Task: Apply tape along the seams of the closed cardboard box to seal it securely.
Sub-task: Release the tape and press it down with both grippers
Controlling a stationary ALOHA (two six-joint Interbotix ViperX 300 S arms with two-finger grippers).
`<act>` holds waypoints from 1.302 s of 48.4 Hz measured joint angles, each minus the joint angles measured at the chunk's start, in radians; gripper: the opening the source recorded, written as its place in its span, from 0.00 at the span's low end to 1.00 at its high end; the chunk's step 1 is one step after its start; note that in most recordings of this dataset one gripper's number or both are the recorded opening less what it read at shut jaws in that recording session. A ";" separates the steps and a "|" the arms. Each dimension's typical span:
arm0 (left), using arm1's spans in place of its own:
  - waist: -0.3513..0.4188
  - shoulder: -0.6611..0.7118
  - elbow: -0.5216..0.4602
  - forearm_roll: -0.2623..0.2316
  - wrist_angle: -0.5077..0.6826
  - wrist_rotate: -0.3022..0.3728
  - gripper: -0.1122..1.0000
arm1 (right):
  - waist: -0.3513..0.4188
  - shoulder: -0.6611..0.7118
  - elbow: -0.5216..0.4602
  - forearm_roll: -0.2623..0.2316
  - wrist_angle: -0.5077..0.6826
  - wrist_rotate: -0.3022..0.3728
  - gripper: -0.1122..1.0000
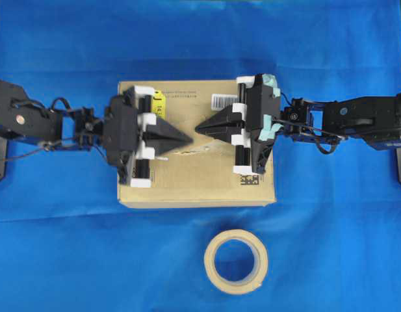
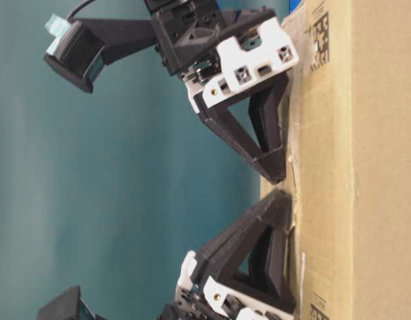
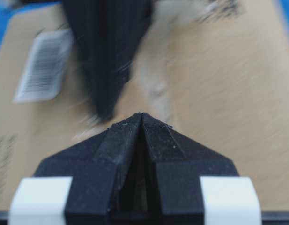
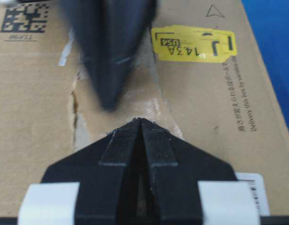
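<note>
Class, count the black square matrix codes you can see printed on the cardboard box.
2: one near the box's right front corner, one behind the left tool. Tools may hide others.

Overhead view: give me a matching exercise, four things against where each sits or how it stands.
Things:
1. tape roll
2. yellow sticker
3. left gripper
4. barcode label

Places or states:
A. jaws shut, tip pointing right over the cardboard box
B. on the blue cloth, in front of the box
C. box top, far edge, by the right gripper
D. box top, far-left part, partly hidden by the left gripper

Pairs: 1-B, 2-D, 3-A, 4-C
</note>
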 measured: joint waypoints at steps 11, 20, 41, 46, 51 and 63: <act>-0.011 0.017 -0.028 0.002 0.029 0.000 0.10 | -0.020 0.002 -0.014 0.000 0.000 -0.002 0.10; -0.008 0.026 -0.037 0.002 0.031 0.005 0.10 | -0.012 0.021 -0.031 0.000 0.000 -0.002 0.10; 0.003 0.040 -0.035 0.000 0.031 0.002 0.10 | 0.017 0.087 -0.071 0.002 -0.012 0.008 0.10; 0.005 0.040 -0.023 0.002 0.031 -0.006 0.10 | 0.021 0.092 -0.071 0.003 -0.012 0.009 0.10; 0.005 0.038 -0.002 0.002 0.029 -0.017 0.10 | 0.026 0.092 -0.067 0.005 -0.012 0.009 0.10; 0.003 0.028 0.041 0.000 0.017 -0.035 0.10 | 0.041 0.092 -0.049 0.012 -0.015 0.009 0.10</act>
